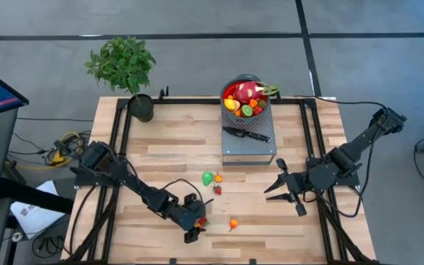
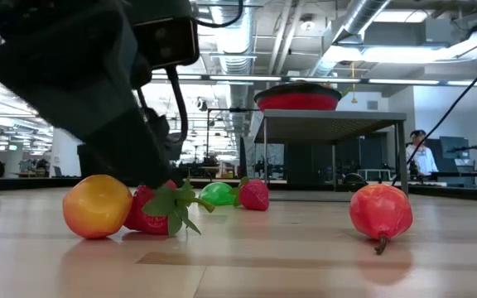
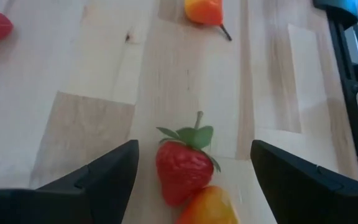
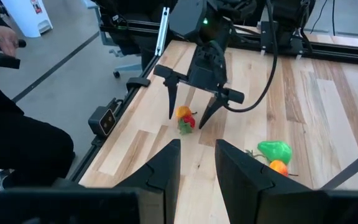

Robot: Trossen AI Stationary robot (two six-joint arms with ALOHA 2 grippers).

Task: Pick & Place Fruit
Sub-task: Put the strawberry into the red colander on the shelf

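A red strawberry (image 3: 182, 167) with green leaves and an orange-yellow fruit (image 3: 209, 206) lie side by side on the wooden table, near its front. My left gripper (image 3: 194, 148) is low over them and open, one finger on each side; I see no touch. A green fruit (image 1: 208, 178), a small red one (image 1: 217, 190) and an orange-red one (image 1: 233, 224) lie loose nearby. More fruit, with the pink dragon fruit (image 1: 247, 91), fills the red bowl (image 1: 229, 82). My right gripper (image 1: 277, 182) hangs nearly closed above the table's right part, with nothing between its fingers.
The bowl stands on a grey raised stand (image 1: 249, 151) at the far middle, with a black-handled knife (image 1: 247, 134) lying on it. A potted plant (image 1: 124, 66) is at the far left corner. Black rails run along the table's sides. A person (image 2: 421, 153) is in the room behind.
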